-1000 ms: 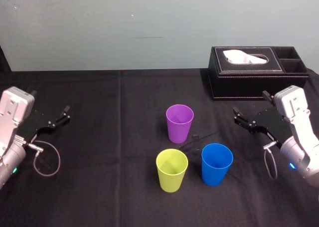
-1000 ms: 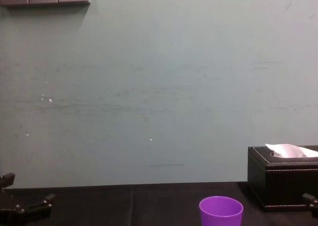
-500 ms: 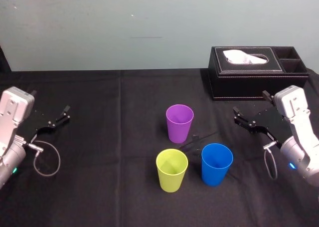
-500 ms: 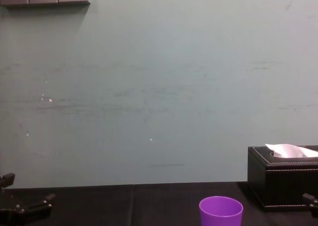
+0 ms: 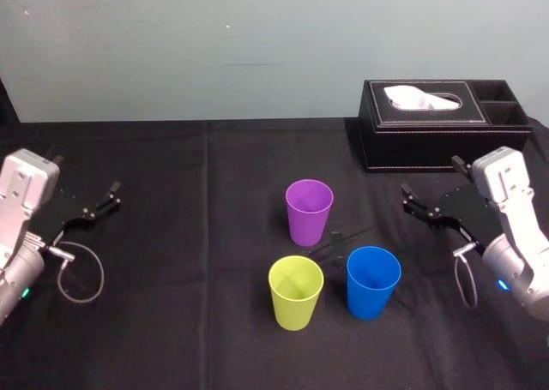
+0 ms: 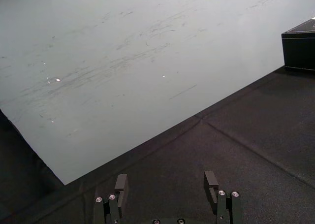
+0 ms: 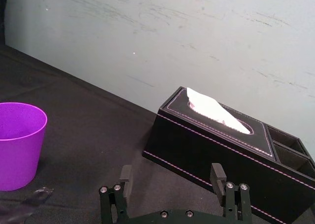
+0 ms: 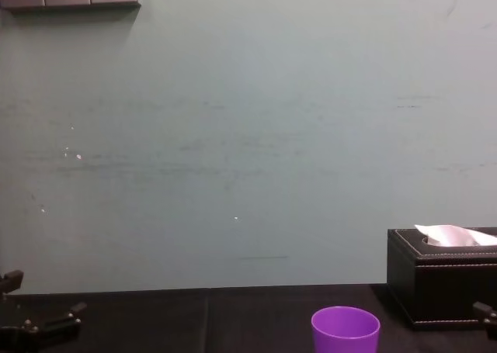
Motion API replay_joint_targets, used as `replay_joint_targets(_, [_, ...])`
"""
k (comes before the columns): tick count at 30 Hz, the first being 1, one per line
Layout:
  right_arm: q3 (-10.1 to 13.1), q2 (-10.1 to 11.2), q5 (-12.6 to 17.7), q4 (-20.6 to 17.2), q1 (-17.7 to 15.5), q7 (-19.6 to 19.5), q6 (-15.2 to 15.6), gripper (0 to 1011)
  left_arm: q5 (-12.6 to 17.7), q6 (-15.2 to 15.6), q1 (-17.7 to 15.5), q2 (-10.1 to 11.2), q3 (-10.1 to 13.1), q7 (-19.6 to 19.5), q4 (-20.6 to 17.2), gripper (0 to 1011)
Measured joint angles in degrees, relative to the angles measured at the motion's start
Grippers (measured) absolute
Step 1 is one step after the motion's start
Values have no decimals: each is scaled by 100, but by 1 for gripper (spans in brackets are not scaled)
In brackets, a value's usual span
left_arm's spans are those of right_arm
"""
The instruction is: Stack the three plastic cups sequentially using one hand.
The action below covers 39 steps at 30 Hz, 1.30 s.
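Nothing is stacked yet. The purple cup (image 5: 309,212) stands upright on the black desk (image 5: 189,261). The yellow-green cup (image 5: 296,291) is near it on the robot's side and a little left, and the blue cup (image 5: 373,281) is near it on the robot's side and to the right. All three are apart, mouths up, none nested. The right gripper (image 5: 431,177) hovers well to the right of the purple cup, fingers spread and empty (the likelier one to do the work, I judge). The left gripper (image 5: 86,174) sits far to its left, fingers likewise spread and empty. The whole job is left: two pickups and two nestings.
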Motion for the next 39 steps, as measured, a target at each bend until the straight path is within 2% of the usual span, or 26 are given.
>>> replay_joint_targets(11, [0, 0, 0, 0, 0, 0, 0, 1000, 0, 0, 0, 0, 0, 0, 0, 1010])
replay_joint_targets(19, [204, 56, 137, -119, -146, 201, -89, 1000, 0, 0, 0, 0, 0, 0, 0, 1010])
replay_joint_targets(25, [452, 249, 271, -371, -463, 403, -386, 1000, 0, 0, 0, 0, 0, 0, 0, 1010])
replay_joint_targets(30, [783, 522, 547, -742, -887, 655, -611, 1002, 0, 0, 0, 0, 0, 0, 0, 1010])
replay_joint_targets(31, [783, 522, 547, -742, -887, 655, -611, 1000, 0, 0, 0, 0, 0, 0, 0, 1010])
replay_joint_targets(35, [1063, 767, 733, -1056, -1292, 842, -852, 1000, 0, 0, 0, 0, 0, 0, 0, 1010])
replay_joint_targets(39, [1245, 946, 908, -1245, -1572, 1073, -1030, 1000, 0, 0, 0, 0, 0, 0, 0, 1010])
